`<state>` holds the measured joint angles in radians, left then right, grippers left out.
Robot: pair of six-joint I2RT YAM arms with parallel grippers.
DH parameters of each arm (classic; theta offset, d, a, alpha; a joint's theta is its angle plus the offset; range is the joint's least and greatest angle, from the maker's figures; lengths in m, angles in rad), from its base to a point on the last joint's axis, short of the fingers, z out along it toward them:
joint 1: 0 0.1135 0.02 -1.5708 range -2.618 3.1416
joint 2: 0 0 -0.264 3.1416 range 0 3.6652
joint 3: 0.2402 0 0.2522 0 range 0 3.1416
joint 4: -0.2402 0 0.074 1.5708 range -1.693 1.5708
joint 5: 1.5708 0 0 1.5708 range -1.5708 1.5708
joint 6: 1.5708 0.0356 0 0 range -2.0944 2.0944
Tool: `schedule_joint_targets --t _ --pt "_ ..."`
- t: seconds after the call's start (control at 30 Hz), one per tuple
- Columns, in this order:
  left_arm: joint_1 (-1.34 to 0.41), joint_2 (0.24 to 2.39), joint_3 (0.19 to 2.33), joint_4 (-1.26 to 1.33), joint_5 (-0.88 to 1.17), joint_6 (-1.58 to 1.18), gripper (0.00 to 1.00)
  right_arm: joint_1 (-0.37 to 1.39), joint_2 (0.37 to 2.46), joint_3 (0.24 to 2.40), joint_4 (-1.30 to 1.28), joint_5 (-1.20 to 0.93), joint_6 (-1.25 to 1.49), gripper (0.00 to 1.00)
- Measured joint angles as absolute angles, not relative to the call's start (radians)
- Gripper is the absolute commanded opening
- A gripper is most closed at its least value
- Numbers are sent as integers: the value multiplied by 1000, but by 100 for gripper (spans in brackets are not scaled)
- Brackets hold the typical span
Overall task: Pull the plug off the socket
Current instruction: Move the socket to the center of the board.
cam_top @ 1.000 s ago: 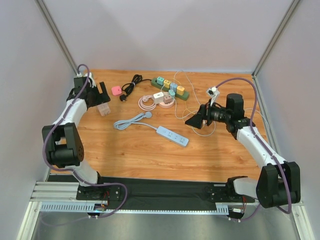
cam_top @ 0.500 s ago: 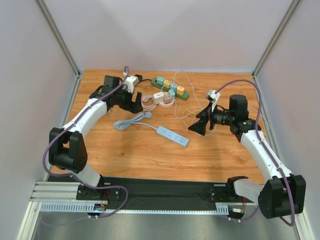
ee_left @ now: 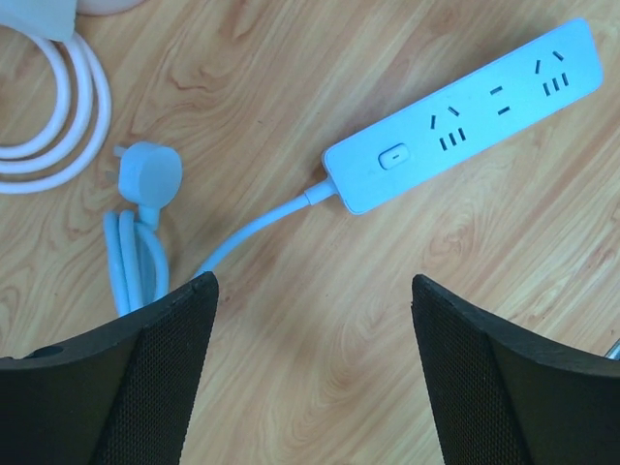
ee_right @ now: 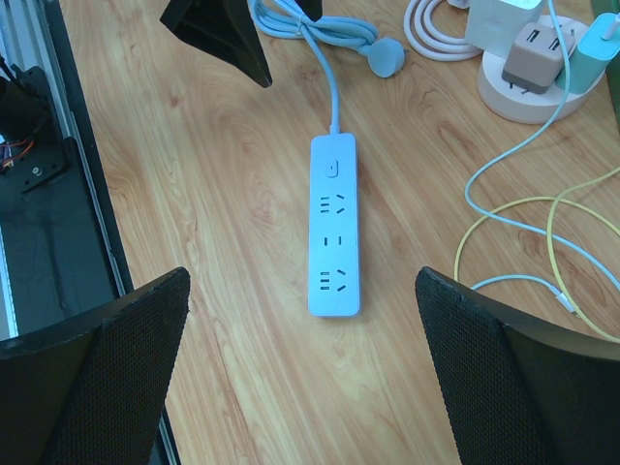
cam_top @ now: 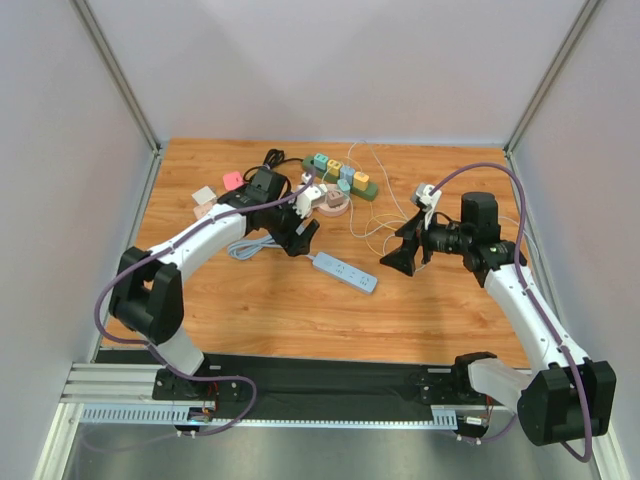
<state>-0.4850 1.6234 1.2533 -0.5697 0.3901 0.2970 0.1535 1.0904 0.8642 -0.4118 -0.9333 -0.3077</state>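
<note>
Left claw and right claw both gape wide, empty; blue cable coil vanishes behind a finger.

No legible txt, brand or nos. in any view. Pale blue plastic power strip shows only slot holes & a tiny unlettered mark on its switch button. Grey square charger on round white socket hub: faces blank, or too small to read.

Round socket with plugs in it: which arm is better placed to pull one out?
Probably left. The left fingers hover open just beside the round socket; the right fingers, also open, are farther away, beyond the tangle of thin cables.
</note>
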Motion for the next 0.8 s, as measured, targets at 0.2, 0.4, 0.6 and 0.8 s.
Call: schedule_joint_targets --t 0.2,0.4,0.6,0.8 --pt "-497 1728 1335 -611 355 123 84 154 1090 865 -414 -925 -313 100" --pt "-497 1737 1305 -566 299 -201 89 154 1090 867 -414 -914 -313 100" --pt "-497 1737 1193 -481 222 -566 87 152 1090 871 -414 -907 -313 100" --pt "-498 1738 1195 -534 65 -831 84 152 1090 871 -414 -907 -313 100"
